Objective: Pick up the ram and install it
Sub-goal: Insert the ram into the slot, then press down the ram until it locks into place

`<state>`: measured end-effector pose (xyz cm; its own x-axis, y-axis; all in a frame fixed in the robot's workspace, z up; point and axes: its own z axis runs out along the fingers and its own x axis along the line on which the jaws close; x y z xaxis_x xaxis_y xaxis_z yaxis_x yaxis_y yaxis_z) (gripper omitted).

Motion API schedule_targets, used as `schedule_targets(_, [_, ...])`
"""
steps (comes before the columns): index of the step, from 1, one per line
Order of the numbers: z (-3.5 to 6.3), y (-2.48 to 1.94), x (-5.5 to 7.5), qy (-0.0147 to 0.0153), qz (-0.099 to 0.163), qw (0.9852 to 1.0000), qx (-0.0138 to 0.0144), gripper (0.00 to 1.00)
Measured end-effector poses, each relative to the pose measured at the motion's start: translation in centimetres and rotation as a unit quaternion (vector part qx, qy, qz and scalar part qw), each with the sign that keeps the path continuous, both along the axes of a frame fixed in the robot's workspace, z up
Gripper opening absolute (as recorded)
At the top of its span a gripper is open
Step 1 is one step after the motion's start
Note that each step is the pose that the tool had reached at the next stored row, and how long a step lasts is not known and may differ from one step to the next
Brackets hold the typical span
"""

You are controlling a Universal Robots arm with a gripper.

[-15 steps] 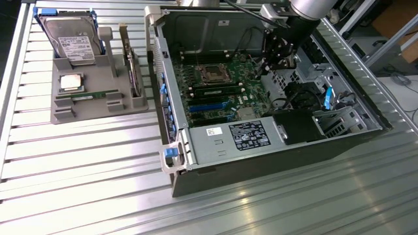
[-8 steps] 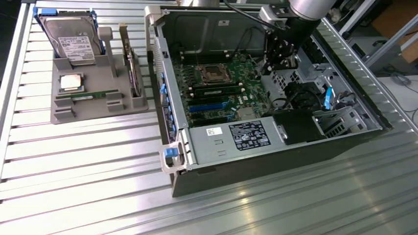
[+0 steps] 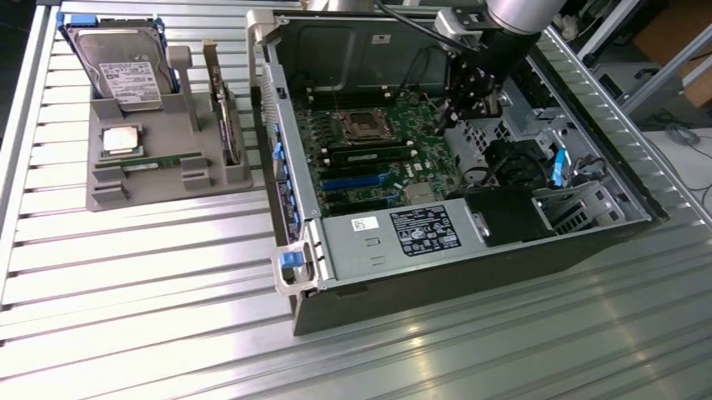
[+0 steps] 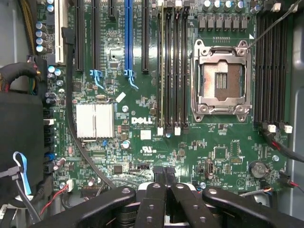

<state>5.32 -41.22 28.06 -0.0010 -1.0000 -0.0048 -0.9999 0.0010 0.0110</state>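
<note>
This looks like a robotics lab or an electronics assembly workshop. The work surface is a ribbed aluminium table of slotted profiles. An opened desktop computer case lies on it, its green motherboard bare. Near the table's far corner, at the exterior view's left, a grey moulded fixture tray stands with computer parts slotted upright. A robot arm reaches over the case.
</note>
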Motion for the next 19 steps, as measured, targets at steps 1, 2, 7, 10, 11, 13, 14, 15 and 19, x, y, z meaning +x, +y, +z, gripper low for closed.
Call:
schedule_targets(1, [0.00, -0.01, -0.2, -0.0001, 0.000, 1.0000, 0.0001, 0.10])
schedule_targets(2, [0.00, 0.00, -0.2, -0.0001, 0.000, 1.0000, 0.0000, 0.10])
schedule_targets(7, [-0.07, 0.01, -0.5, -0.0001, 0.000, 1.0000, 0.0001, 0.10])
schedule_targets(10, [-0.55, 0.00, -1.4, -0.0001, 0.000, 1.0000, -0.0001, 0.10])
schedule_targets(11, [-0.71, 0.00, -1.7, -0.0001, 0.000, 1.0000, -0.0001, 0.10])
schedule_targets(13, [-1.17, -0.01, -2.3, -0.0001, 0.000, 1.0000, -0.0001, 0.10])
schedule_targets(14, [-1.44, -0.01, -2.6, -0.0001, 0.000, 1.0000, -0.0001, 0.10])
schedule_targets(15, [-1.64, -0.01, -2.8, -0.0001, 0.000, 1.0000, -0.0001, 0.10])
schedule_targets(19, [-2.73, -0.01, -3.6, -0.0001, 0.000, 1.0000, -0.0008, 0.10])
